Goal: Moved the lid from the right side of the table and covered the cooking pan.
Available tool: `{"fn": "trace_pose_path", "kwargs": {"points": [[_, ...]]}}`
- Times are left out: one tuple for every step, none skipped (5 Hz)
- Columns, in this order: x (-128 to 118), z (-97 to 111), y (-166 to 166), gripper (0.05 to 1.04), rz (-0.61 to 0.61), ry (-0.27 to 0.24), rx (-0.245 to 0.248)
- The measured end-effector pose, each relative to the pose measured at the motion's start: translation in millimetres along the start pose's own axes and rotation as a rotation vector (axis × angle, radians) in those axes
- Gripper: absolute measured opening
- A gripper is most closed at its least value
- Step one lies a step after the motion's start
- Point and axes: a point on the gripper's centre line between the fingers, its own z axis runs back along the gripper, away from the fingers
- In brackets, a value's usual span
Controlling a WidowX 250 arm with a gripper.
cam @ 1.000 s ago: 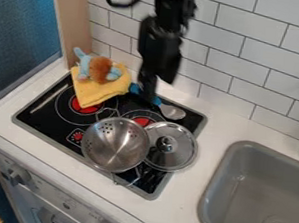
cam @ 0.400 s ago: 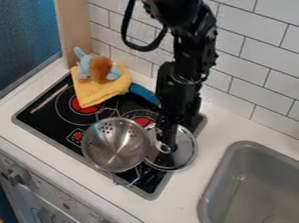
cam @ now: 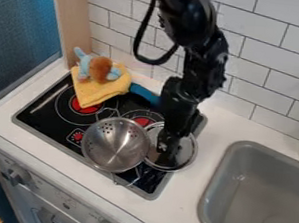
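Note:
The black gripper (cam: 167,153) hangs over the middle of the round silver lid (cam: 186,156), covering its knob; whether it holds the knob cannot be made out. The lid lies on the right part of the stove, its left edge right beside the pan. A silver pan with rows of small holes (cam: 114,144), like a colander, stands uncovered on the stove to the left of the lid.
A yellow cloth (cam: 99,92) with a blue and brown plush toy (cam: 99,69) lies at the stove's back left. A blue-handled spoon (cam: 144,94) is behind the pan. The grey sink (cam: 242,148) is at right, the tiled wall (cam: 253,46) behind.
The arm has swung right and come down and forward from the back of the stove to the lid. Pan and lid have kept their places.

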Motion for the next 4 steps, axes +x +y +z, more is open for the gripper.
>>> {"fn": "trace_pose_path", "kwargs": {"points": [[-1, -11, -4, 0.999, 0.019, -0.006, 0.014], [5, -13, -11, 0.999, 0.046, -0.016, 0.010], [16, -15, -14, 0.972, 0.084, -0.017, -0.002], [18, -16, -15, 0.708, 0.094, -0.008, -0.006]]}}
